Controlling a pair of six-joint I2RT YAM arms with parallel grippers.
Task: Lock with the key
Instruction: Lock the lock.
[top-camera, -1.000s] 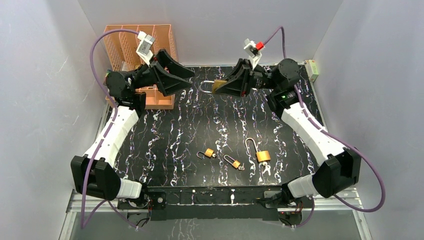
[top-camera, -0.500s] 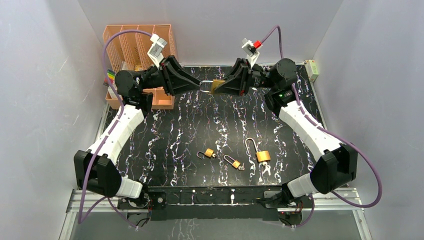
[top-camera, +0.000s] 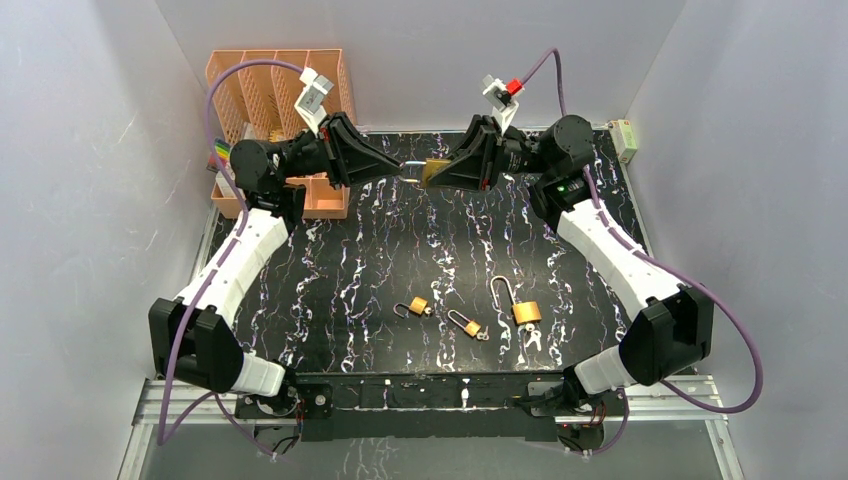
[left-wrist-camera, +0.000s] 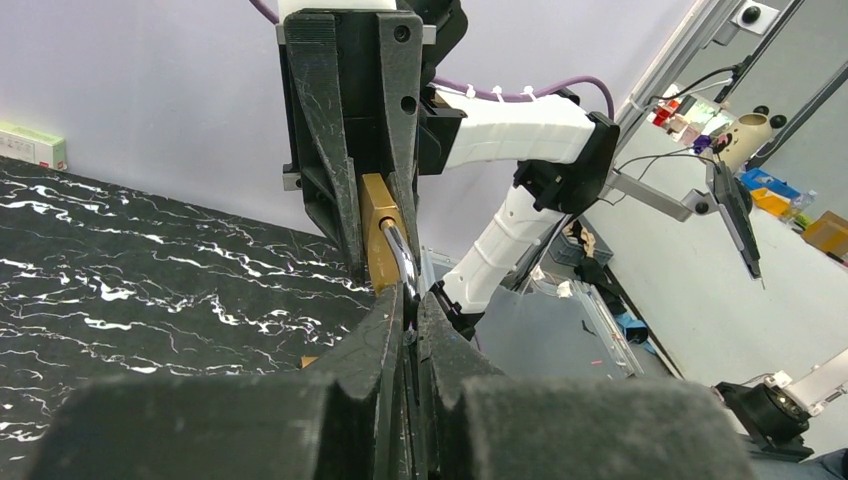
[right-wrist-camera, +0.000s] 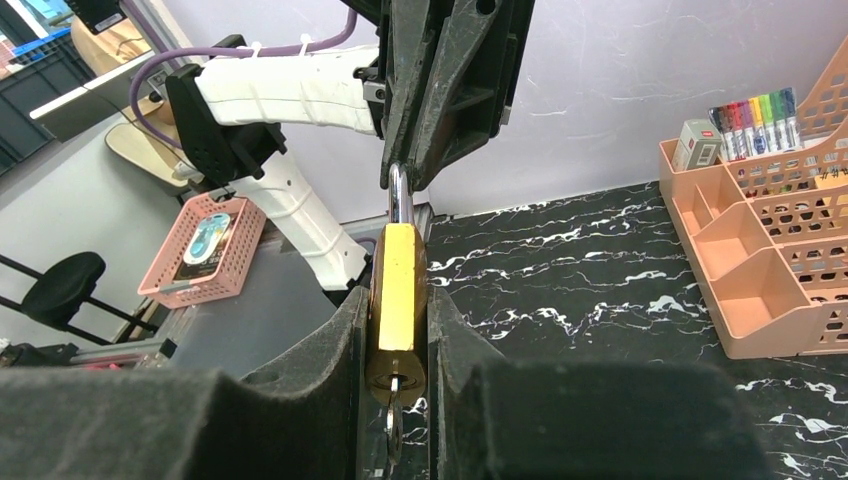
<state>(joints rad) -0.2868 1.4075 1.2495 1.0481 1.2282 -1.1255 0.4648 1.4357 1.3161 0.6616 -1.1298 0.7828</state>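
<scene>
A brass padlock hangs in the air above the far middle of the black marble table. My right gripper is shut on its brass body. A key sticks out of the keyhole at the body's near end, between my right fingers. The steel shackle points toward the left arm. My left gripper is shut on that shackle, tip to tip with the right gripper. The far end of the shackle is hidden between the left fingers.
Three more brass padlocks lie near the front of the table: a small one, another, and a long-shackled one with keys beside it. An orange desk organiser stands at the back left. A small box is at the back right.
My left gripper has moved slightly right to the padlock's shackle and shut on it. The right gripper has kept hold of the padlock, shifting only slightly.
</scene>
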